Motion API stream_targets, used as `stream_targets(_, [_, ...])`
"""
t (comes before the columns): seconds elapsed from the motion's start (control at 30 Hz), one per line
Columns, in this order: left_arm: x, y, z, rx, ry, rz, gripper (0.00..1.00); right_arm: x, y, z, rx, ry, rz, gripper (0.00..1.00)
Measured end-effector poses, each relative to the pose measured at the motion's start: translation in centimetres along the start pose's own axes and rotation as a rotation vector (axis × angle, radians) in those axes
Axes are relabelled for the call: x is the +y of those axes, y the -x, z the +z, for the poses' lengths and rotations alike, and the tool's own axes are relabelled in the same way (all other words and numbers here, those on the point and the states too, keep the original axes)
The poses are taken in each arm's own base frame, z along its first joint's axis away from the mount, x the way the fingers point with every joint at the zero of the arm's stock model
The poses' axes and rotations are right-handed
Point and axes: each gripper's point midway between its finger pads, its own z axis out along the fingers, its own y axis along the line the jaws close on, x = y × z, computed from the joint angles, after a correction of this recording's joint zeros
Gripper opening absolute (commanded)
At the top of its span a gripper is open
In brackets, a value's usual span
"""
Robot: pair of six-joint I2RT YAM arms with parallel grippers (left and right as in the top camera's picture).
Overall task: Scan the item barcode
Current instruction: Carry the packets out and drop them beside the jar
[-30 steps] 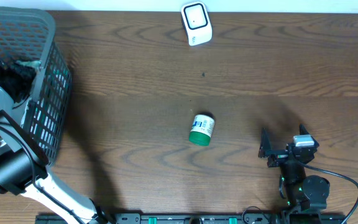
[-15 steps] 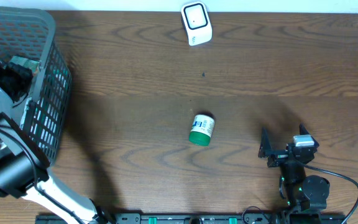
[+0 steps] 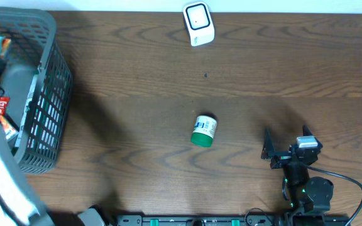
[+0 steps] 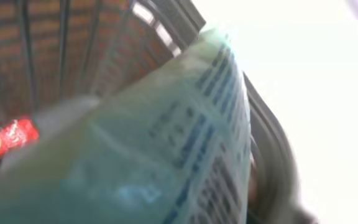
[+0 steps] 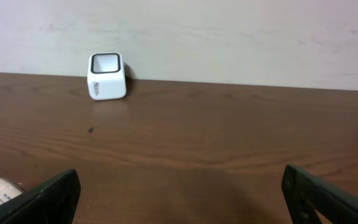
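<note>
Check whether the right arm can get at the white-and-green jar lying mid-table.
Probably yes: the right gripper is open and empty, and only bare table lies between it and the jar, which rests alone on its side.

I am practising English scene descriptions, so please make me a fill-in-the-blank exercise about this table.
1. The scanner is ___ in colour.
2. The jar lying on the table is white and ___.
3. The right gripper has its jaws ___.
Missing words: white; green; open.
</note>
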Motion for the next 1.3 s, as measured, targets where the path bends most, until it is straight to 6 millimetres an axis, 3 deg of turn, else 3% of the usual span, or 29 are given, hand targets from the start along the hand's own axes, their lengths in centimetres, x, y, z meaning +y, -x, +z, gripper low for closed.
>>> stream_targets(0.07, [-1.6,-1.2,-3.0,0.026,-0.025,0.007,0.15,0.0,0.0,0.0,0.000,0.000,0.000,0.99])
stream_targets(0.13, [-3.5,-4.1,-6.4,0.105,-0.067,0.022,0.15,0.0,0.0,0.0,0.000,0.000,0.000,0.99])
stream_targets(0.27, [-7.7,-10.0,-10.9,0.264,-0.199,0.124,0.15,0.0,0.0,0.0,0.000,0.000,0.000,0.99])
stream_targets(0.47, [-11.7,-20.1,-13.6,0.580,-0.347,0.353,0.15,0.0,0.0,0.0,0.000,0.000,0.000,0.99])
stream_targets(0.6, [-11.7,-26.4,-12.9,0.752,-0.346,0.477,0.15,0.0,0.0,0.0,0.000,0.000,0.000,0.99])
stream_targets(0.73, [-10.4,-33.1,-11.2,0.943,-0.296,0.579,0.17,0.0,0.0,0.0,0.000,0.000,0.000,0.99])
stream_targets(0.9, [-8.9,-39.0,-9.2,1.109,-0.217,0.654,0.22,0.0,0.0,0.0,0.000,0.000,0.000,0.99])
stream_targets(1.03, [-8.1,-41.9,-7.2,1.182,-0.174,0.681,0.23,0.0,0.0,0.0,0.000,0.000,0.000,0.99])
stream_targets(1.07, [-7.8,-42.6,-6.5,1.196,-0.164,0.688,0.29,0.0,0.0,0.0,0.000,0.000,0.000,0.99])
stream_targets(1.13, [-7.4,-43.6,-5.4,1.210,-0.158,0.702,0.67,0.0,0.0,0.0,0.000,0.000,0.000,0.99])
stream_targets(1.2, [-7.1,-44.5,-4.2,1.218,-0.161,0.721,0.77,0.0,0.0,0.0,0.000,0.000,0.000,0.99])
stream_targets(1.3, [-6.7,-45.2,-3.2,1.227,-0.160,0.734,0.83,0.0,0.0,0.0,0.000,0.000,0.000,0.99])
